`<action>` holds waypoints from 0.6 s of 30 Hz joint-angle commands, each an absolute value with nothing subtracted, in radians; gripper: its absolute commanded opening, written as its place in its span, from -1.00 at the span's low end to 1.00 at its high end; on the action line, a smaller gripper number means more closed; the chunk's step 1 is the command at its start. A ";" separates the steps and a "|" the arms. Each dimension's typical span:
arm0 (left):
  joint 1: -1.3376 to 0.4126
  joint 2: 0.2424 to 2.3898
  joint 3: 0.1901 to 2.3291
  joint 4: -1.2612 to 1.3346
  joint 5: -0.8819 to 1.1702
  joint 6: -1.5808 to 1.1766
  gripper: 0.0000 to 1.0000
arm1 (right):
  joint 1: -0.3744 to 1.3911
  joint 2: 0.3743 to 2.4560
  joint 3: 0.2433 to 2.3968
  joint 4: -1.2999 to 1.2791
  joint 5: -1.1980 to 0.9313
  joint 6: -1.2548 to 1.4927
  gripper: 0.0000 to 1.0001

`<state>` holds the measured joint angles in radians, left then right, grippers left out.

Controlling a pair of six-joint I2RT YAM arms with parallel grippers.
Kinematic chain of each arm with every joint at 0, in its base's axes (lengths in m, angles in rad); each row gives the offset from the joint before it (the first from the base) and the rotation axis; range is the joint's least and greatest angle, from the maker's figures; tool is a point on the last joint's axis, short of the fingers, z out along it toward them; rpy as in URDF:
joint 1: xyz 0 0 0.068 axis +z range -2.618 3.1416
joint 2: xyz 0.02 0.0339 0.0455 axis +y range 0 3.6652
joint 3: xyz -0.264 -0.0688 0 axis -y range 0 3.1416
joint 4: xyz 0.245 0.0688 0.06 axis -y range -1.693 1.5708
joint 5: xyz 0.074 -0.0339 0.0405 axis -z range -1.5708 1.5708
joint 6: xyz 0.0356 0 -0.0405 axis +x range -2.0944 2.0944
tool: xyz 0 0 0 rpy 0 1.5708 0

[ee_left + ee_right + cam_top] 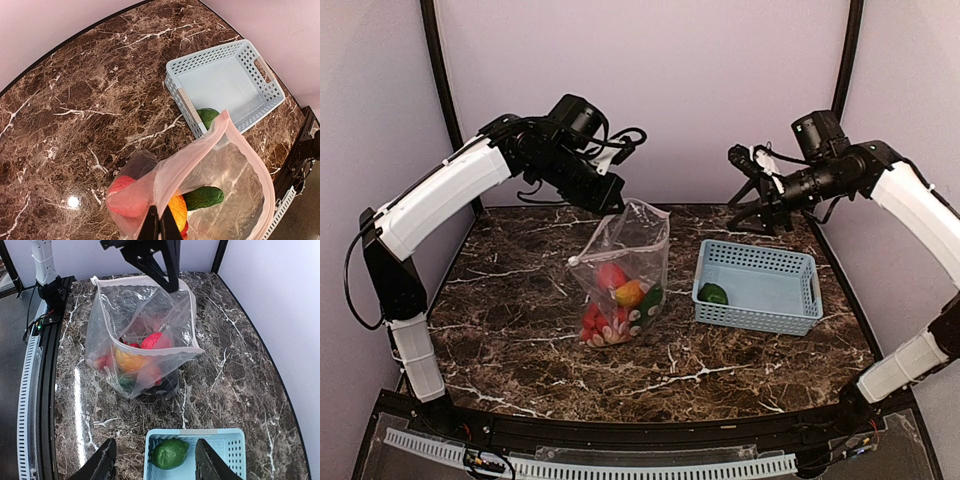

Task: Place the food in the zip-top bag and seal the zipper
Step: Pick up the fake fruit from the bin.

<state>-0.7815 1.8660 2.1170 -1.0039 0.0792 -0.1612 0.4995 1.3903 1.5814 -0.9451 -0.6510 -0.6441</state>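
Nearest me, just left of the blue basket [757,290], I see the zip-top bag [625,262] standing on the marble table [520,300]. Its bottom is packed with food [615,305]: red strawberries, an orange piece, a green vegetable. One green piece [170,454] lies inside the basket against its left wall. Further back, the left gripper [160,227] is pinched tight on the zipper [250,155] rim and holds the bag's mouth up, gaping toward the basket. Farthest, the right gripper [155,441] hangs above the basket's far-left end. I read its jaws as standing apart, well apart from the bag.
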 commanded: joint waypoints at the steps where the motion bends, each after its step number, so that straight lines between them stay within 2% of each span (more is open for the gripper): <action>1: -0.778 1.812 2.104 -1.007 0.091 -0.164 -0.99 | 0.442 1.400 1.534 -0.921 -0.742 -0.608 0.03; 8: -0.779 1.796 2.083 -0.999 0.095 -0.164 -0.99 | 0.376 1.469 1.456 -0.869 -0.719 -0.607 0.04; 18: -0.779 1.777 2.052 -0.987 0.090 -0.163 -0.99 | 0.345 1.700 1.459 -0.862 -0.618 -0.571 0.14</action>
<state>-0.7815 1.8297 2.0739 -0.9878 0.0891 -0.1612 0.3466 1.6405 1.4654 -0.8734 -0.6579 -0.5991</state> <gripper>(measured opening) 0.009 0.553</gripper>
